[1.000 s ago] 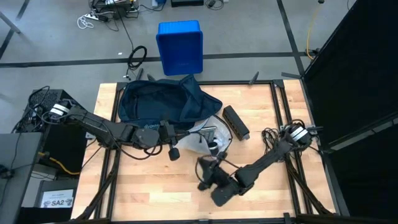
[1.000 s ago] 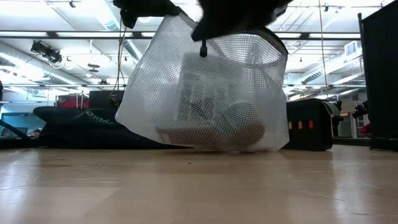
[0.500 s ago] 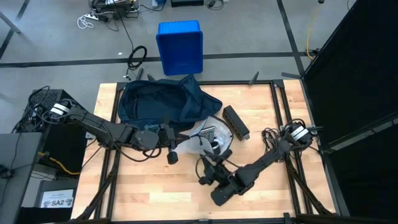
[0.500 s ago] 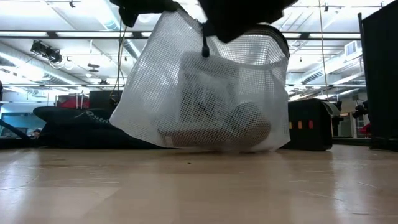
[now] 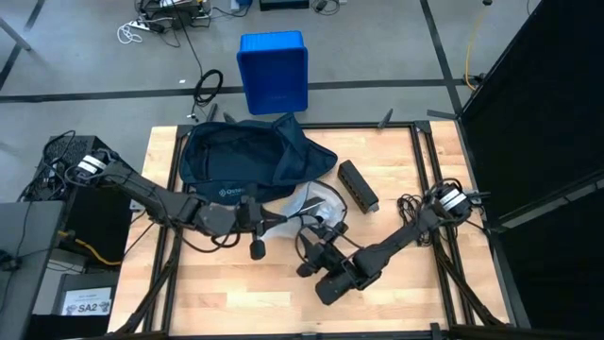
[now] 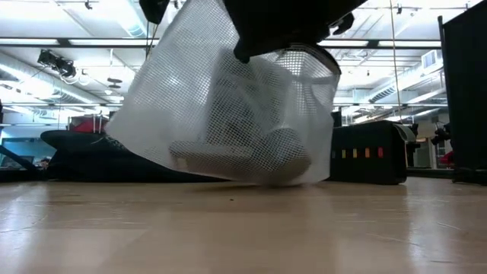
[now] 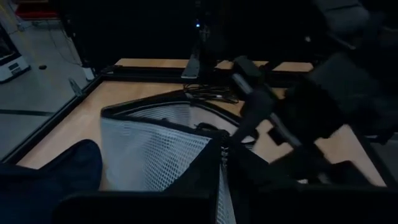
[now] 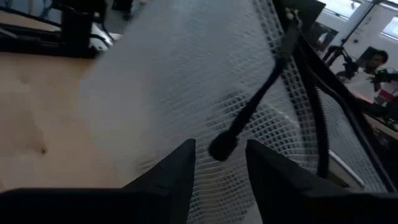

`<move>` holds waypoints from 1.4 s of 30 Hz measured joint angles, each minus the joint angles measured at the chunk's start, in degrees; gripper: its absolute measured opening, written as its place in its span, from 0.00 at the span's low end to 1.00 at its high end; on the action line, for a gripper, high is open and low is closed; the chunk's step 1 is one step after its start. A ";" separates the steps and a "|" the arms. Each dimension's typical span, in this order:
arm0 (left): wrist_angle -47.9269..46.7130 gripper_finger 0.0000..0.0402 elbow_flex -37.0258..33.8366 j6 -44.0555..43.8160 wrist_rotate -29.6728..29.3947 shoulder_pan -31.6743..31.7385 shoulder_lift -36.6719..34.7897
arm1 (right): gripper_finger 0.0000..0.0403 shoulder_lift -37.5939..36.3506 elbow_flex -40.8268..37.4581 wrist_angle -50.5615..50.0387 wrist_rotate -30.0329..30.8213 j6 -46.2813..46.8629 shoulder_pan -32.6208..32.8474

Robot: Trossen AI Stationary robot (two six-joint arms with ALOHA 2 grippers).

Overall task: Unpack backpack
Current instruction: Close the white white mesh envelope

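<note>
A white mesh pouch (image 5: pixel 316 206) (image 6: pixel 236 114) with a dark zipped rim holds pale items. It hangs tilted between both grippers, just near of the navy backpack (image 5: pixel 247 156), which lies flat on the table's far left. My left gripper (image 5: pixel 260 219) is shut on the pouch's left side. My right gripper (image 5: pixel 319 247) is partly open at its near side, beside the zip pull (image 8: pixel 231 140). In the low view the pouch's bottom (image 6: pixel 251 176) sits at about table level; whether it touches, I cannot tell. My left gripper holds the mesh pouch at its dark rim (image 7: pixel 214 163), coming level from the table's left; its own dark fingers hide the exact hold. My right gripper holds nothing, its fingers parted just below the rim, by the zip pull, slanting in from the near side. The pouch hangs tilted below both.
A black box (image 5: pixel 359 184) with small orange marks lies right of the pouch. A bright blue bin (image 5: pixel 274 71) stands on the floor beyond the far edge. Cables (image 5: pixel 415 203) lie near the right arm's base. Bare wood (image 5: pixel 236 288) lies along the near edge.
The pouch has swung toward the table's left and tipped further, its contents sliding with it. My right gripper has moved toward the far edge, closer to the pouch and backpack, and my left gripper has drifted slightly toward the near edge. The left stays shut; the right has partly opened.
</note>
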 joint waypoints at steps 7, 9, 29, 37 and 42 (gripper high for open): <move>-0.08 0.00 0.00 0.02 0.02 -0.60 0.00 | 0.25 0.00 0.00 3.56 -4.56 0.41 -2.65; -0.13 0.00 0.00 0.04 0.02 -0.64 0.00 | 0.24 0.00 0.00 4.69 -6.96 -0.03 -3.17; -3.22 0.00 0.00 0.24 -0.14 -1.31 0.26 | 0.00 -6.79 0.00 -0.16 -7.04 -5.13 2.96; -3.17 0.00 0.00 0.20 0.07 -1.67 -1.21 | 0.00 -14.56 0.04 -9.34 -4.35 -3.70 8.88; -2.88 0.00 0.07 1.06 -0.98 -4.51 -4.56 | 0.00 -18.24 0.04 -18.36 -4.02 2.97 11.46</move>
